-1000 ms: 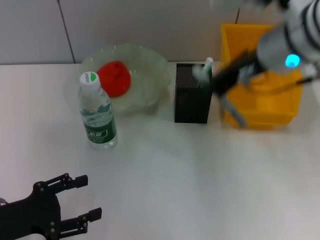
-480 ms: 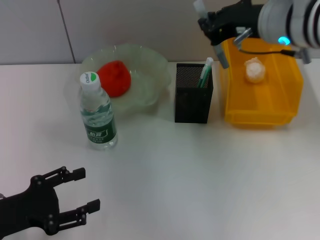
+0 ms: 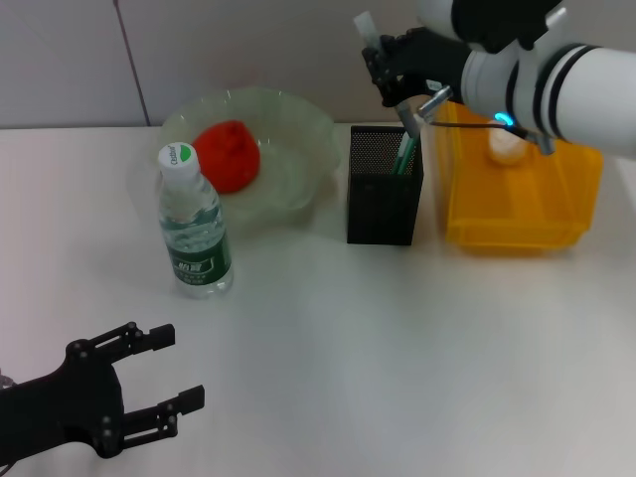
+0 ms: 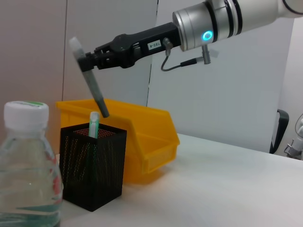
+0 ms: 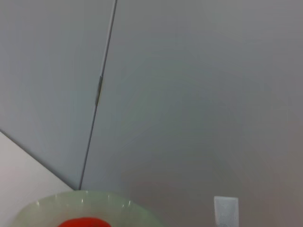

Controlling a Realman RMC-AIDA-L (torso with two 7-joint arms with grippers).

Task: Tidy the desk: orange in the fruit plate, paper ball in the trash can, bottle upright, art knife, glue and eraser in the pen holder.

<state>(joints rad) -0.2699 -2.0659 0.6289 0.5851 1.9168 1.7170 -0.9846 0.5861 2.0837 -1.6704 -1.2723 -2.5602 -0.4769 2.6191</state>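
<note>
The desk (image 3: 348,328) looks close to tidy. At about 7 o'clock in the head view, the left gripper (image 3: 167,373) hangs low over the desk near the robot, fingers spread wide and holding nothing; it seems parked.

At 9 o'clock, the bottle (image 3: 194,224) stands upright with its white cap on top, so that step looks done. Just behind it, at 11 o'clock, the orange (image 3: 227,154) lies inside the fruit plate (image 3: 308,124), which is also done.

At 12 o'clock stands the pen holder (image 3: 385,204), with a green-and-white stick (image 3: 406,149) poking out of it, probably the glue. I cannot see the eraser anywhere. It may lie inside the mesh cup, but the pictures do not show that.

Directly above the pen holder, the right gripper (image 3: 386,68) is closed on a slim grey tool with a pale end, which I take for the art knife (image 4: 94,90). It is tilted, with its lower tip just above the holder's rim and not yet inside.

At 2 o'clock, the trash can (image 3: 467,234) sits just beside the holder, and the paper ball (image 3: 505,144) rests in it.

By my reading, the one step clearly left is lowering and releasing the knife into the holder.
</note>
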